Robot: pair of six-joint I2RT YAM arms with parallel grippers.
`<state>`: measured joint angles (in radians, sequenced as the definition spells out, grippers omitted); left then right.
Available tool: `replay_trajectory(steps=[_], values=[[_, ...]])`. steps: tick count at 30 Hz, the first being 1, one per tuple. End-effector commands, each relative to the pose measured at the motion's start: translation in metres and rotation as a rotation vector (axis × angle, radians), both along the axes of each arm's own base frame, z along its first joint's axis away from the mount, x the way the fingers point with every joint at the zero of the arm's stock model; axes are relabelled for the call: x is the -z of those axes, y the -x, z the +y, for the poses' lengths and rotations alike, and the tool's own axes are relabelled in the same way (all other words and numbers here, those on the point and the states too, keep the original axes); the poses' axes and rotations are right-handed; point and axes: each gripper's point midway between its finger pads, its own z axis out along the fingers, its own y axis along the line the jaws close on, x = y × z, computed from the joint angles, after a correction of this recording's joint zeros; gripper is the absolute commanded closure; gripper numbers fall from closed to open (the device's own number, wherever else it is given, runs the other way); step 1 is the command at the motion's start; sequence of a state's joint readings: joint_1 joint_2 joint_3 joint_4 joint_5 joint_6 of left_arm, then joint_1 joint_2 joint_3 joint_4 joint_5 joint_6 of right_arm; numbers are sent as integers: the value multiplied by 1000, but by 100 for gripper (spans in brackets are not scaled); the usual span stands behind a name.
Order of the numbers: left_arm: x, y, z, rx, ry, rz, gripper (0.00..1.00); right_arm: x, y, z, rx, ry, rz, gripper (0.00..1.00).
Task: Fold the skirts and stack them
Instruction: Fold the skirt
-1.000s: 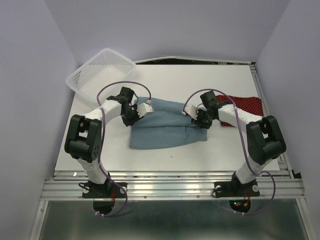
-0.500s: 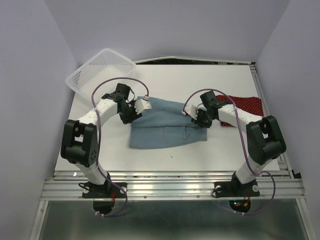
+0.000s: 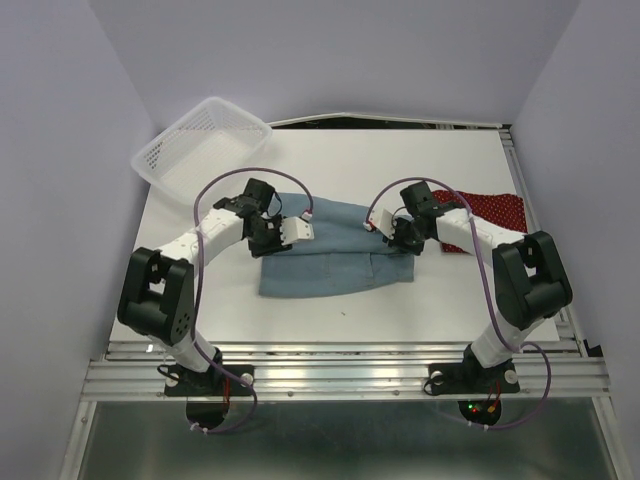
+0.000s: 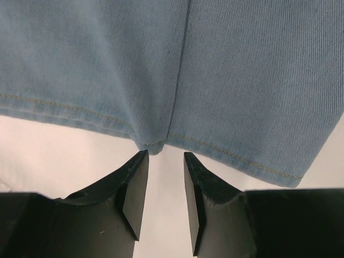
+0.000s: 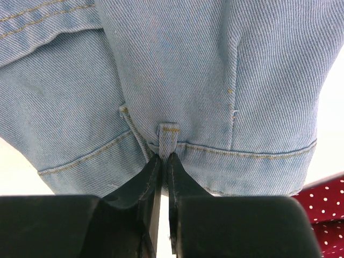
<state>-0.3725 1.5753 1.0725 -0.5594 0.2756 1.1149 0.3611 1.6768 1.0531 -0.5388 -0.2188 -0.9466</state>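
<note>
The light blue denim skirt [image 3: 335,258] lies folded flat mid-table. My right gripper [image 3: 393,238] sits at its right edge, the waistband. In the right wrist view the denim skirt [image 5: 177,70] fills the frame, and the right gripper [image 5: 165,157] is shut on its belt loop and waistband. My left gripper [image 3: 283,236] hovers at the skirt's left edge. In the left wrist view the left gripper [image 4: 165,157] stands open with bare table between its fingers, their tips just short of a creased hem of the denim skirt [image 4: 242,80]. The dark red dotted skirt [image 3: 495,208] lies far right, its corner [image 5: 325,204] beside the denim.
A white mesh basket [image 3: 200,145] rests tilted at the table's back left corner. A metal rail [image 3: 340,375] runs along the near edge by the arm bases. Purple walls close in the left, right and back.
My left gripper swung right and nearer, onto the denim skirt's left edge, and opened wider. My right gripper stayed in place and closed on the waistband.
</note>
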Motion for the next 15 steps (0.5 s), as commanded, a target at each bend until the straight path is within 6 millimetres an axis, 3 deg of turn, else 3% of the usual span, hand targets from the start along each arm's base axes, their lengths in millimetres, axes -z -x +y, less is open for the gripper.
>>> replay_trajectory(steps=[1,10,13,15], values=[[13,-4,-4,42,-30,-8,57,-12,-16,6,6,-20,-35,97],[44,-15,3,42,-95,-1,55,-11,-16,5,5,-17,-33,99],[54,-13,6,43,-120,20,64,-11,-16,5,5,-17,-32,99],[55,-13,8,41,-126,29,76,-12,-17,5,6,-15,-36,99]])
